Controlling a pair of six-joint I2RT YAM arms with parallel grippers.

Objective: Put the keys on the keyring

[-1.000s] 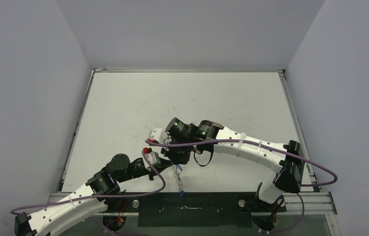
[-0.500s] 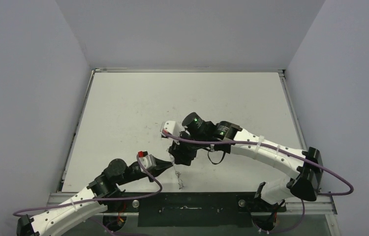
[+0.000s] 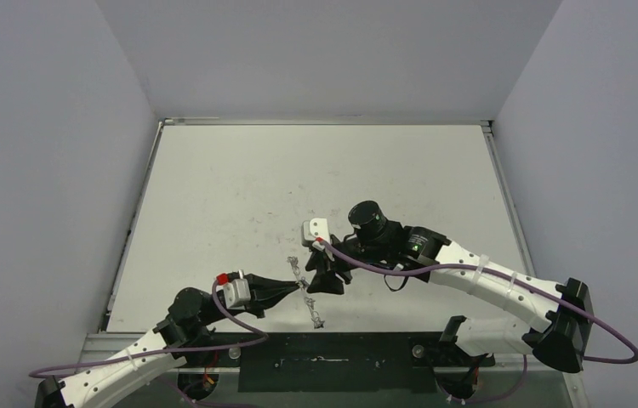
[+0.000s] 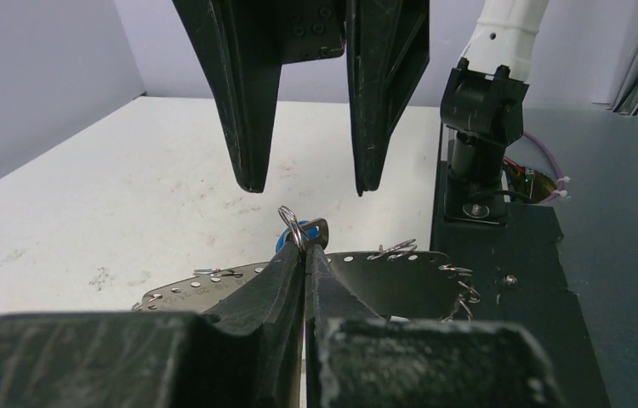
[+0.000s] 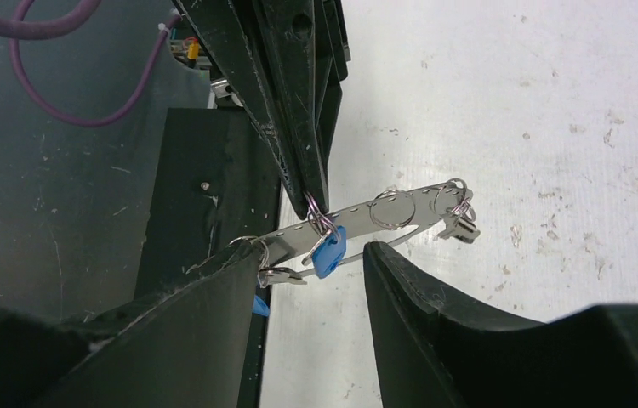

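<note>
Closest in, the left gripper is pinched tight on one of the small loops along the edge of the keyring. The ring itself runs from over the black strip at the near edge out above the white table. A blue-capped key dangles off the ring right by those pinched tips and a second blue cap peeks out down by the strip, and just past all that the right gripper has its jaws spread with nothing in them, fingertips close to the loop but clear of it.
</note>
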